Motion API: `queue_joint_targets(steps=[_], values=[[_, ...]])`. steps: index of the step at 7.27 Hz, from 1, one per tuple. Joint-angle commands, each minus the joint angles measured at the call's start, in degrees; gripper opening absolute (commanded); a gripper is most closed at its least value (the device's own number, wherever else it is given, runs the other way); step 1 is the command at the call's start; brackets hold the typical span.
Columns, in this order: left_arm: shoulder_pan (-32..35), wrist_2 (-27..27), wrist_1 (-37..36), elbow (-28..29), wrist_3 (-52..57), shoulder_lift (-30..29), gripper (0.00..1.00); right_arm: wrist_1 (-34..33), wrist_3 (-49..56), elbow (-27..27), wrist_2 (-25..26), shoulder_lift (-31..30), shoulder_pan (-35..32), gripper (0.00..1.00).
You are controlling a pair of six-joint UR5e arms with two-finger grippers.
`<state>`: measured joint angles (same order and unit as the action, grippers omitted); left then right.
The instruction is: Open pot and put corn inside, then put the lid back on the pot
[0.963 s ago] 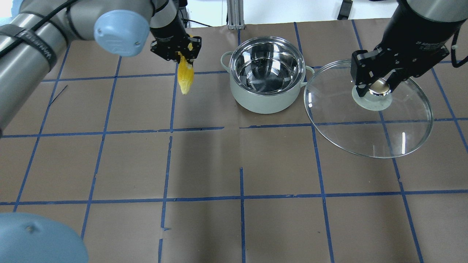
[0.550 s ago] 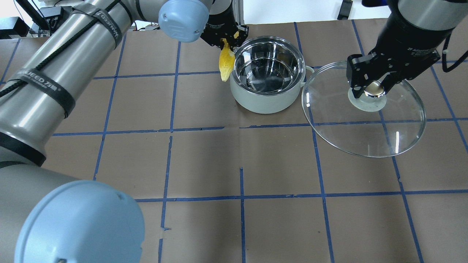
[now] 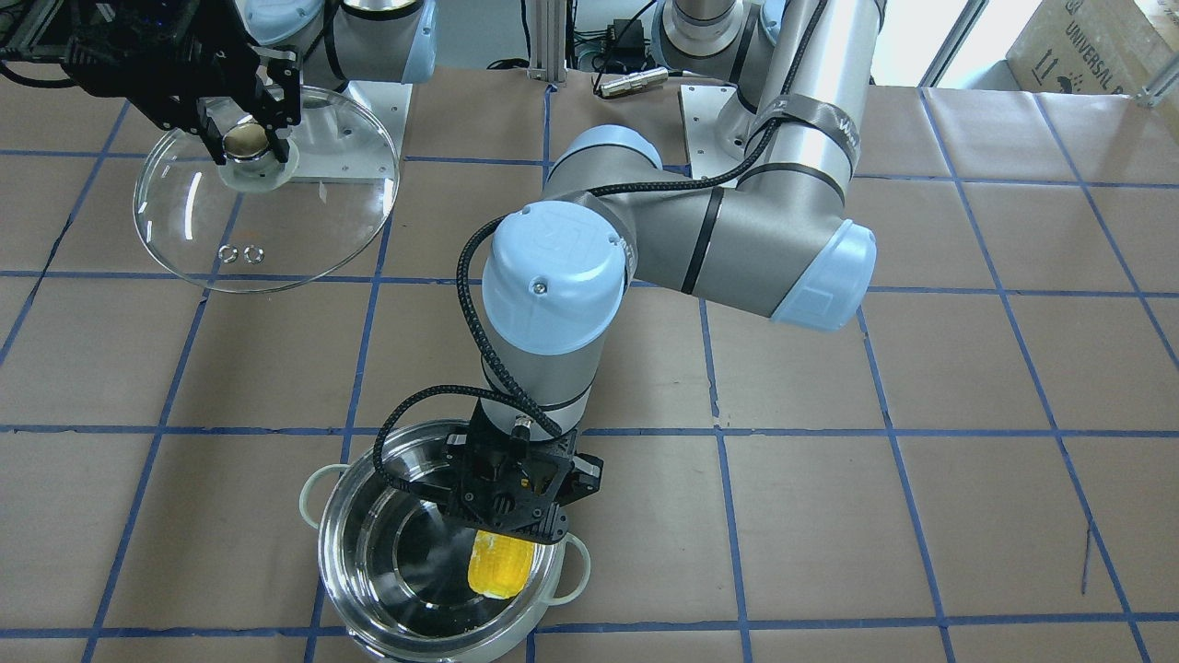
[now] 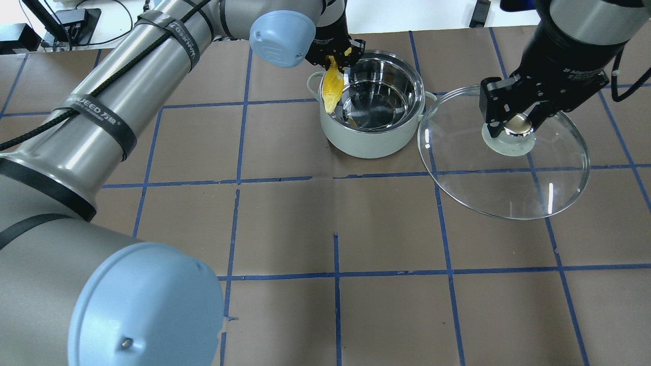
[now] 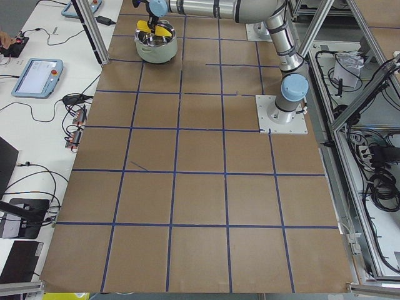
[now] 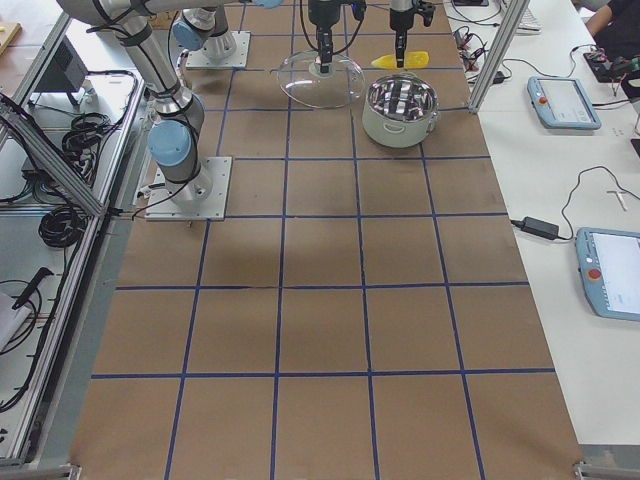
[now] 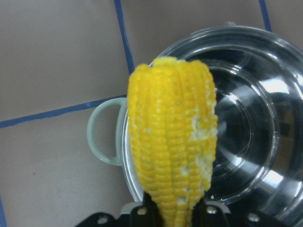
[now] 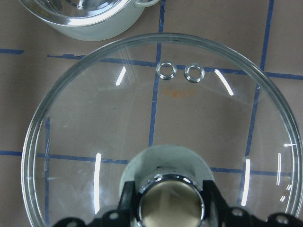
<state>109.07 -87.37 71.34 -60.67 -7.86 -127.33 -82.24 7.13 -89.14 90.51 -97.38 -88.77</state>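
Note:
The open steel pot [image 4: 374, 109] stands at the far middle of the table, its mirror inside empty; it also shows in the front view [image 3: 405, 562] and the left wrist view [image 7: 246, 127]. My left gripper [image 4: 336, 56] is shut on the yellow corn [image 4: 332, 90], which hangs point down over the pot's left rim [image 3: 500, 564] [image 7: 173, 156]. My right gripper [image 4: 514, 124] is shut on the knob of the glass lid [image 4: 503, 178] and holds it in the air to the right of the pot [image 3: 267, 212] [image 8: 156, 123].
Brown paper with a blue tape grid [image 4: 335, 229] covers the table. The left arm's long links [image 4: 127, 101] stretch across the left half. Robot base plates [image 3: 368, 120] lie on the robot's side.
My left gripper has carried the corn to the right, from well left of the pot to over its left rim. The right gripper and lid have stayed in about the same place.

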Motion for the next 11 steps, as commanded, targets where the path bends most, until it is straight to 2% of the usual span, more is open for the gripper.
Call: queue_joint_targets(steps=[1, 5, 6, 7, 8, 11], values=[[1.4, 0.0, -2.3, 0.8, -5.5, -1.6, 0.13, 0.0, 0.2, 0.0, 0.1, -0.1, -0.1, 0.46], [1.9, 0.0, -2.5, 3.7, -7.1, -5.7, 0.14, 0.0, 0.2, 0.0, 0.4, -0.1, -0.1, 0.46], [1.9, -0.2, -2.5, 3.6, -7.1, -5.8, 0.67, 0.0, 0.2, 0.0, 0.4, -0.1, -0.1, 0.46], [1.9, 0.1, -2.4, 3.3, -8.2, -5.8, 0.92, 0.0, 0.2, 0.0, 0.5, -0.1, -0.1, 0.46], [2.2, 0.0, -2.4, 3.3, -8.4, -6.2, 1.0, 0.0, 0.2, 0.0, 0.5, -0.1, -0.1, 0.46], [1.1, 0.2, -1.5, 2.6, -7.6, -3.6, 1.0, 0.0, 0.2, 0.0, 0.5, -0.1, -0.1, 0.46]])
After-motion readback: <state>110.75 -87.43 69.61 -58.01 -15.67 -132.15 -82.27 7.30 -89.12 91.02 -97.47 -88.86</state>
